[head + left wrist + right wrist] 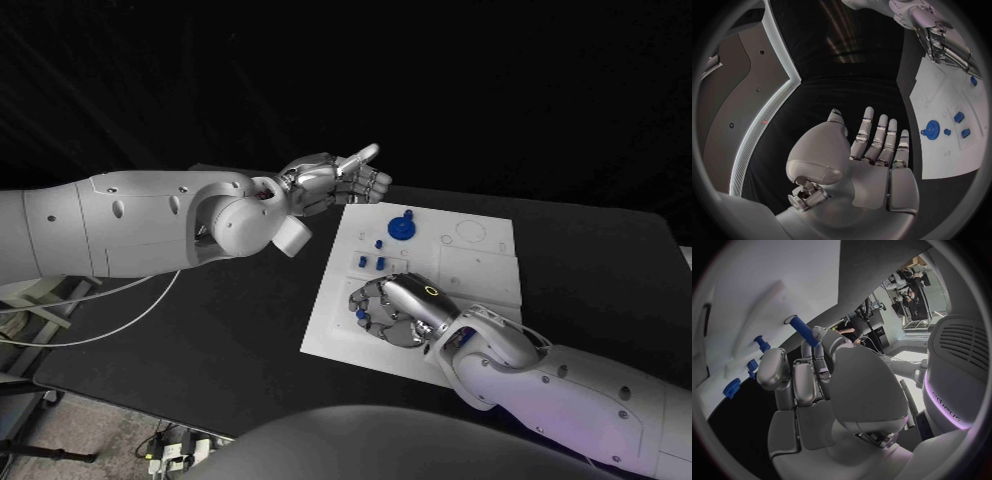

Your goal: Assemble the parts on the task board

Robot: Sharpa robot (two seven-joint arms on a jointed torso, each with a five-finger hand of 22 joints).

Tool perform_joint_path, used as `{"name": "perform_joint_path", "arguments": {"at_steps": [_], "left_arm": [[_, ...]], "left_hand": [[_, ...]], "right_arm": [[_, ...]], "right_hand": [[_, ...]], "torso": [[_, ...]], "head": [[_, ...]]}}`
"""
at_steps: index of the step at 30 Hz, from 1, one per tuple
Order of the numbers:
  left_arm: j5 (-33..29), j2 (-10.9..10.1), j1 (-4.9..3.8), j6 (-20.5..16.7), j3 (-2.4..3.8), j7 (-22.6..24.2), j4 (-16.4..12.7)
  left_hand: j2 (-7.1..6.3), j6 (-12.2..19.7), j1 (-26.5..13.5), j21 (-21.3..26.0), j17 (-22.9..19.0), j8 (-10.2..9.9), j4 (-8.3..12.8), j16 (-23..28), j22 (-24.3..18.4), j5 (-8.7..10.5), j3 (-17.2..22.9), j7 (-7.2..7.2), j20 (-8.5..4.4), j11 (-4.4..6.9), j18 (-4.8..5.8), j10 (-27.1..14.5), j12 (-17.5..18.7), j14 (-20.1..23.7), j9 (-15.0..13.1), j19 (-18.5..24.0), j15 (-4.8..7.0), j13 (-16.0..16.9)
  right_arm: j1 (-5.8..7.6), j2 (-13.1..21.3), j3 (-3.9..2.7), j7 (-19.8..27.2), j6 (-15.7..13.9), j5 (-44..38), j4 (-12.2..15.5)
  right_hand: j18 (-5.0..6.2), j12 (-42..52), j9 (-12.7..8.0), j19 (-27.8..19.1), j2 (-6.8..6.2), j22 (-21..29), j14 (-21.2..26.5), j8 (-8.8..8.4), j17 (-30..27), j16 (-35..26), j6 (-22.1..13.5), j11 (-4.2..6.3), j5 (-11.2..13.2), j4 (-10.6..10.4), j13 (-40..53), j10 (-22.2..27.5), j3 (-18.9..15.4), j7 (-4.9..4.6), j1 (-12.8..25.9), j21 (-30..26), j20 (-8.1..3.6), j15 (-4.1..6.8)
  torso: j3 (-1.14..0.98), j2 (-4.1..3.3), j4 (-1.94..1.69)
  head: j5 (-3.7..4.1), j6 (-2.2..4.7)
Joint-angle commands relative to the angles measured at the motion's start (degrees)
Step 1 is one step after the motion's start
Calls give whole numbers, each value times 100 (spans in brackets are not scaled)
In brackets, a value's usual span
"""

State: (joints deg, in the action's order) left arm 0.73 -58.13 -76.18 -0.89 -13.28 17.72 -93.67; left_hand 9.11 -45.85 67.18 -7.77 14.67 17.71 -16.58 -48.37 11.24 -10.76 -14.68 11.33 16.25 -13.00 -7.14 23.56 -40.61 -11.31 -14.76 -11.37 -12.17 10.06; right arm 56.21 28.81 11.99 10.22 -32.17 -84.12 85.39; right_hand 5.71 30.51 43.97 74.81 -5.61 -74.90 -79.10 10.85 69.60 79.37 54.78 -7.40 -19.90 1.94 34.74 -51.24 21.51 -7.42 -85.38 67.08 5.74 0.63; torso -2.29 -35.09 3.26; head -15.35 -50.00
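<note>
The white task board (476, 262) lies in the middle of the black table. On its far part a blue gear (401, 226) (931, 128) lies flat, with small blue pieces (372, 262) (962, 125) nearer. My right hand (397, 308) (811, 385) is bent down over the board's near left part. Its fingertips hold a blue peg (804, 331), whose far end is in the air above the board. A bit of blue (361, 313) shows at that hand's left side. My left hand (335, 180) (873, 145) hangs off the board's far left corner, fingers spread and holding nothing.
More small blue pieces (754, 355) stand on the board beyond my right hand's thumb. Empty outlines and round recesses (469, 232) mark the board's far right part. Black table (216, 330) stretches to the left of the board.
</note>
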Motion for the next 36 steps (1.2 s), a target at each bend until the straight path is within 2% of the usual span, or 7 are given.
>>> {"name": "perform_joint_path", "arguments": {"at_steps": [1, 9, 30, 36], "left_arm": [[19, 8, -1, 96, 4, 14, -13], [22, 10, -1, 121, 4, -19, -18], [55, 15, 22, 160, 3, -98, -12], [60, 14, 23, 162, 3, -112, -16]], "left_hand": [[5, -18, 57, -7, -6, 26, 2, -33, -11, -32, -39, 57, 3, 22, -99, 36, -16, -8, 5, 54, 3, -6], [5, -19, 79, -4, -12, 29, 3, -34, -15, -45, -42, 60, 1, 24, -99, 31, -15, -1, 11, 64, 4, -12], [7, -15, 185, -5, -34, 38, 3, -48, -20, -119, -51, 67, 3, 23, -100, 24, -14, 15, 34, 86, 2, -34], [9, -14, 200, -7, -38, 39, 2, -50, -19, -132, -52, 69, 3, 22, -99, 24, -15, 17, 38, 87, 2, -37]], "right_arm": [[-9, -4, -1, 28, 46, -102, -15], [-34, -16, -1, 50, 29, -110, -64], [-118, -4, -1, 36, 47, -65, -90], [-122, 4, -1, -20, 47, -57, -77]], "right_hand": [[-41, 9, 12, 4, 78, -818, 5, 17, 4, -8, 28, 434, 116, -29, -21, -460, 13, 29, -129, 37, -19, 7], [-48, -22, 36, 19, 99, -824, -12, 21, 18, 0, 26, 442, 458, -95, -68, -470, 21, 40, -199, 69, -28, 20], [-55, -40, 65, 40, 100, -830, -46, 45, 59, 26, 59, 464, 628, -181, -103, -493, 0, 48, -192, 95, -32, 28], [-55, -48, 82, 38, 91, -827, -48, 67, 55, 25, 102, 473, 580, -235, -118, -504, -14, 42, -163, 87, -30, 25]], "torso": [[-1, -3, 0], [0, 0, 2], [0, 1, 0], [-1, -1, 0]], "head": [[-3, 0], [-11, 0], [-2, 0], [-9, 0]]}}
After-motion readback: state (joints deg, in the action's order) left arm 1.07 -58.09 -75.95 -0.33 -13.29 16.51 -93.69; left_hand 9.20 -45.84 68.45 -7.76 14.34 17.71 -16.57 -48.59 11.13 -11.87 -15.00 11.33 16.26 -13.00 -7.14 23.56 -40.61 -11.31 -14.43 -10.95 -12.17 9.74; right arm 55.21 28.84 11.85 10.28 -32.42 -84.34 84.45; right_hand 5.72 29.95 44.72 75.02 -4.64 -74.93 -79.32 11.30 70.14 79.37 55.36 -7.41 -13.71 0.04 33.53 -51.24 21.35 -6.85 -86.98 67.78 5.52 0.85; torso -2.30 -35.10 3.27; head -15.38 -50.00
